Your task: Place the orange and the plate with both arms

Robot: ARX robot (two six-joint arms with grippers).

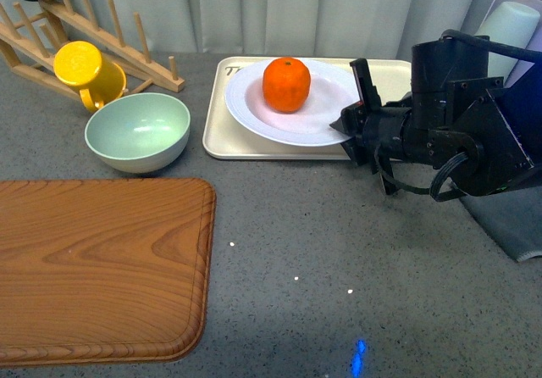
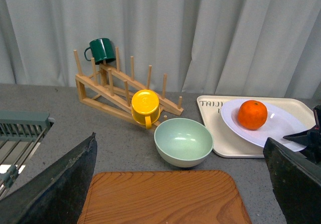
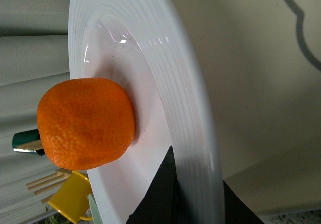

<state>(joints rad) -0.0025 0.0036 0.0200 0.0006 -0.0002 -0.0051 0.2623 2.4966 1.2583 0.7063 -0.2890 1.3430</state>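
Note:
The orange (image 1: 286,84) lies in the white ridged plate (image 1: 254,111), which is over the beige tray (image 1: 216,136) at the back. My right gripper (image 1: 349,124) is shut on the plate's right rim. In the right wrist view its black fingers (image 3: 160,194) pinch the rim of the plate (image 3: 185,113), with the orange (image 3: 85,123) resting inside. My left gripper (image 2: 180,184) is open and empty above the wooden board (image 2: 165,199); it is out of the front view. The left wrist view also shows the orange (image 2: 252,114) and the plate (image 2: 281,128).
A pale green bowl (image 1: 137,130) stands left of the tray. A yellow mug (image 1: 88,73) hangs on a wooden rack (image 1: 102,43) at the back left. A large wooden board (image 1: 93,268) lies at the front left. A grey rack (image 2: 20,128) shows in the left wrist view.

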